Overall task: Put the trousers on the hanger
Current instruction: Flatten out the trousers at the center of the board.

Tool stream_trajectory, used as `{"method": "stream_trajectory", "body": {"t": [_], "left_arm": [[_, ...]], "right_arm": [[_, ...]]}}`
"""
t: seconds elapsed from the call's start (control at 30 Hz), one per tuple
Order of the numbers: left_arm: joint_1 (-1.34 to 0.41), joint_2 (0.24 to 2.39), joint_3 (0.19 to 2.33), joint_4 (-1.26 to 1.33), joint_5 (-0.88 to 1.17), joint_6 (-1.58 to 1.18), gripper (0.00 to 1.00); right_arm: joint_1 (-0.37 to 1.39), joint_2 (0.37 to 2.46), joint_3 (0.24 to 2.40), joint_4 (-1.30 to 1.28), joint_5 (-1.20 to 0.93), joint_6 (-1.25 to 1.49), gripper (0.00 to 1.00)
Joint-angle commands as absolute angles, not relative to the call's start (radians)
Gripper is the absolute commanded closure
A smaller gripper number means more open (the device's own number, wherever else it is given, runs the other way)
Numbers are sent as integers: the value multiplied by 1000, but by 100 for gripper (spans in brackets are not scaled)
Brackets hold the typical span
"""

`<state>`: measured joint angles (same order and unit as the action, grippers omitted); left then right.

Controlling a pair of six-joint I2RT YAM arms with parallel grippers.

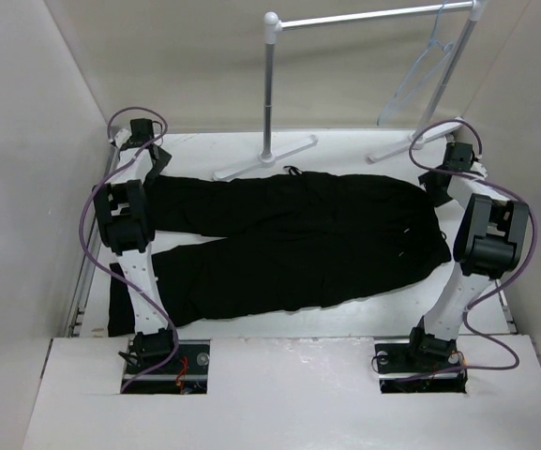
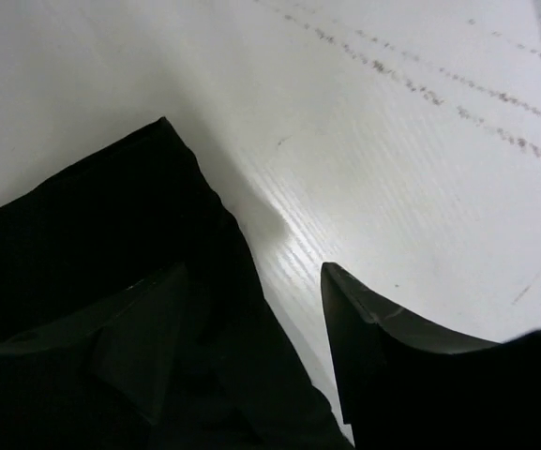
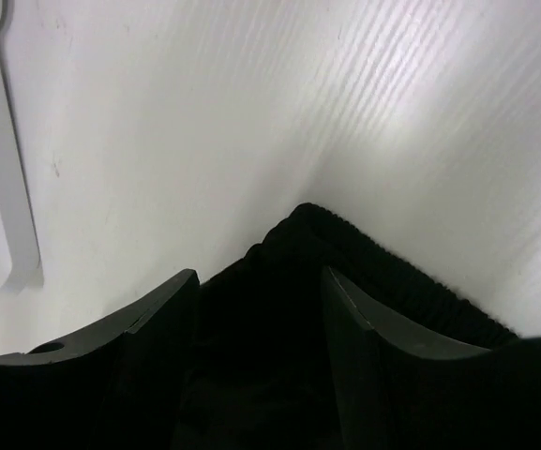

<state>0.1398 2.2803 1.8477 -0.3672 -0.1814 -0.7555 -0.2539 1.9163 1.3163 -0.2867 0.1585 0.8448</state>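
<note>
The black trousers (image 1: 289, 239) lie flat on the white table, waist to the right and both legs to the left. My left gripper (image 1: 154, 161) is open over the end of the far leg. In the left wrist view (image 2: 251, 281), one finger is over the cuff (image 2: 111, 234) and the other over bare table. My right gripper (image 1: 436, 180) is open at the far waist corner. The ribbed waistband corner (image 3: 308, 234) sits between its fingers (image 3: 261, 281). The pale clear hanger (image 1: 418, 80) hangs on the rack at the back right.
The white tubular garment rack (image 1: 271, 84) stands at the back, with its feet (image 1: 265, 157) on the table just behind the trousers. One foot shows in the right wrist view (image 3: 3, 159). White walls close in on the left, right and back.
</note>
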Motion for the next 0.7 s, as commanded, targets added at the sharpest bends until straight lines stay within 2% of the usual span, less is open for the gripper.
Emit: {"method": "stream_trajectory", "body": {"t": [0.0,0.07,0.13,0.17,0.27,0.33,0.57,0.6,0.67], "left_arm": [[156,2299,1885,-400,-183,-733,46],[159,2313,1888,-396,-183,-733,57],[165,2324,1894,-391,-183,-733,72],[169,2330,1896,-391,-187,-733,78],[182,2350,1919,-387,-219,-733,85],[191,2378,1969,-391,-225,-739,87],[193,2404,2138,-403,-229,-744,88],[194,2392,2146,-397,-227,-744,84],[196,2353,2140,-390,-212,-744,70]], "right_arm": [[-252,1954,1416,-348,216,833,40],[-252,1988,1475,-391,204,827,41],[-252,2020,1534,-437,202,808,49],[-251,2031,1552,-448,204,802,57],[-248,2045,1577,-448,209,804,80],[-248,2048,1595,-449,204,810,90],[-263,1942,1520,-301,181,893,92],[-263,1936,1520,-295,176,902,89],[-260,1922,1522,-287,163,911,77]]}}
